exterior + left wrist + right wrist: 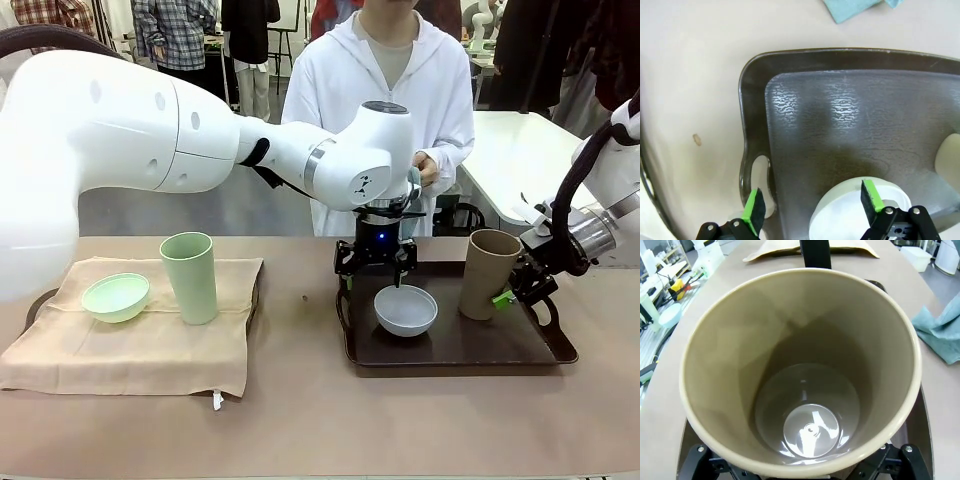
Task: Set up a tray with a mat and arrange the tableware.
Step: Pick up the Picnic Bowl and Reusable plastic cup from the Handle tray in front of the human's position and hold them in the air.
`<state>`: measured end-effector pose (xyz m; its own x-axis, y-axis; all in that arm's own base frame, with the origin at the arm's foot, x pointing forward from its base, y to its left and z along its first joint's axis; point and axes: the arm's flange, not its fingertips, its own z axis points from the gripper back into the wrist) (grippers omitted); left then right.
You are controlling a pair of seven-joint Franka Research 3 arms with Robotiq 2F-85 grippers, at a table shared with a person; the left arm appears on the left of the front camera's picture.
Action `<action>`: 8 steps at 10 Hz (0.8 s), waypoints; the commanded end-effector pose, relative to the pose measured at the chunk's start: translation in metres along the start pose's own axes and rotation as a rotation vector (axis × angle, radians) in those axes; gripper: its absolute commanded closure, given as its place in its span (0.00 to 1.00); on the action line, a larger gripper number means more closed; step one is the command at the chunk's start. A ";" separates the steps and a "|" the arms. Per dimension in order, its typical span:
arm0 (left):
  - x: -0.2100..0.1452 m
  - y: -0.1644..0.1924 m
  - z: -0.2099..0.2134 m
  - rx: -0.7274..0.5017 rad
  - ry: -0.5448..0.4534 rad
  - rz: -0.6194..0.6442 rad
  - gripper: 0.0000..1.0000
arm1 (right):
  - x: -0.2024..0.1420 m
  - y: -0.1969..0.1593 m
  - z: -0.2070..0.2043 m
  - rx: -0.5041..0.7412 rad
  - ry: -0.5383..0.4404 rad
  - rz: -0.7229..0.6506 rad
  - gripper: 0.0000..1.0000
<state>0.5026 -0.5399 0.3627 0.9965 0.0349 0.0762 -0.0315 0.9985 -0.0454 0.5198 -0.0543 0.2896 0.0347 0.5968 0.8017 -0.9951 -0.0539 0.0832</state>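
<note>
A dark brown tray [520, 348] on the right holds the white bowl [405, 310] and the tan-brown tumbler [488, 272], which stands upright. My left gripper [376, 268] hangs open just above the bowl's far-left rim. In the left wrist view its green fingertips [755, 207] straddle the white bowl's [845, 212] edge over the tray [752, 95]. My right gripper [508, 296] sits low at the tumbler's right side, jaws wide. The right wrist view looks down into the tumbler [800, 340], which hides the fingertips. On the left, a beige mat [130, 350] carries the mint bowl [115, 296] and the green tumbler [190, 277].
The mat lies over a second dark tray [30, 305]. A teal cloth [855, 7] hangs from a person's hand beyond the right tray. A person in white stands at the far side, one hand [430, 168] near my left wrist. A white table [520, 160] stands at the back right.
</note>
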 end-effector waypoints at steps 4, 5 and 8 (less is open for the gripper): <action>-0.010 -0.002 0.001 -0.003 0.083 0.010 0.00 | 0.003 -0.007 -0.009 0.029 -0.048 0.038 0.00; -0.011 -0.003 -0.001 0.000 0.095 0.001 0.00 | 0.002 -0.007 -0.008 0.032 -0.052 0.035 0.00; -0.014 -0.005 -0.006 0.009 0.127 -0.030 0.00 | 0.003 -0.008 -0.009 0.038 -0.057 0.042 0.00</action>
<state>0.4866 -0.5450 0.3547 0.9995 0.0264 -0.0173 -0.0270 0.9990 -0.0354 0.5210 -0.0458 0.2878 0.0209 0.5716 0.8203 -0.9913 -0.0949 0.0915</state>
